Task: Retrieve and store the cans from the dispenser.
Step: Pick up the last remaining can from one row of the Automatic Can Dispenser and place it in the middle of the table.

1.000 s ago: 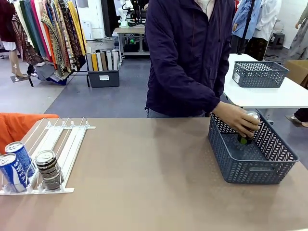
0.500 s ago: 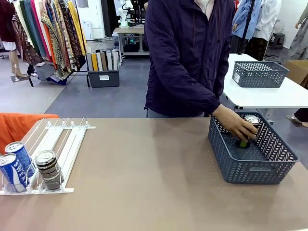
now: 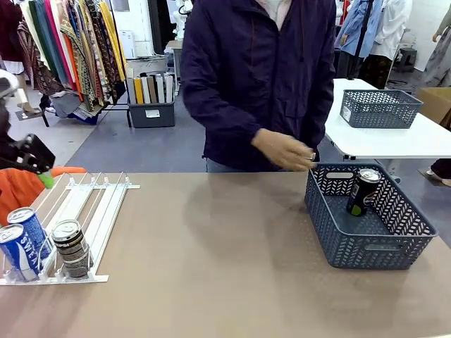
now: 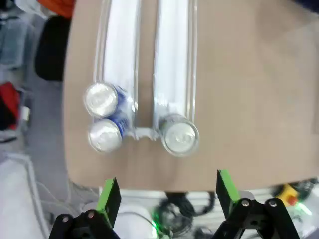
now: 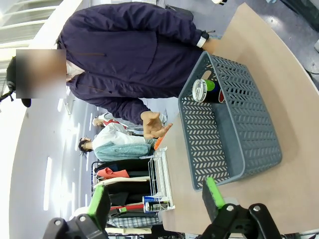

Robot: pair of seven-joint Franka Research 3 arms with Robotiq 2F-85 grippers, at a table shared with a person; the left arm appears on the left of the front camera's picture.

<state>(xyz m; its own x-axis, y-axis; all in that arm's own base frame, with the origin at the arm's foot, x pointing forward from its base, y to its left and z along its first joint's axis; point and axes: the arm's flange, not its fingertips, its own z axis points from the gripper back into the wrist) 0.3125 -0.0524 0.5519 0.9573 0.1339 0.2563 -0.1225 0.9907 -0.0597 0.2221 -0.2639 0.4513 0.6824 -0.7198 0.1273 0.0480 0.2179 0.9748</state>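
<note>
We see a wide brown table (image 3: 211, 282), and at its far side stands a person (image 3: 261, 77) in a dark purple jacket. The person's hand (image 3: 283, 149) is in the air above the far edge of the table, near the basket, and it holds nothing.

The dispenser (image 3: 95, 204), a flat white rack with long rails, lies on the left part of the table. The grey basket (image 3: 373, 248) stands on the right part, well apart from the rack.

The left gripper (image 4: 167, 194) hangs above the near end of the dispenser and looks down on it. Its jaws stand wide apart and there is nothing between them. The right gripper (image 5: 155, 199) is also spread wide and empty. It looks across the table toward the basket from some way off.

Two blue cans (image 3: 25, 239) stand close together at the near end of the rack, in its left lane. The dark can (image 3: 70, 248) stands just beside them, in a lane to their right. Inside the basket, near its far wall, we see the black can with green marks (image 3: 363, 191), and no hand touches it.
</note>
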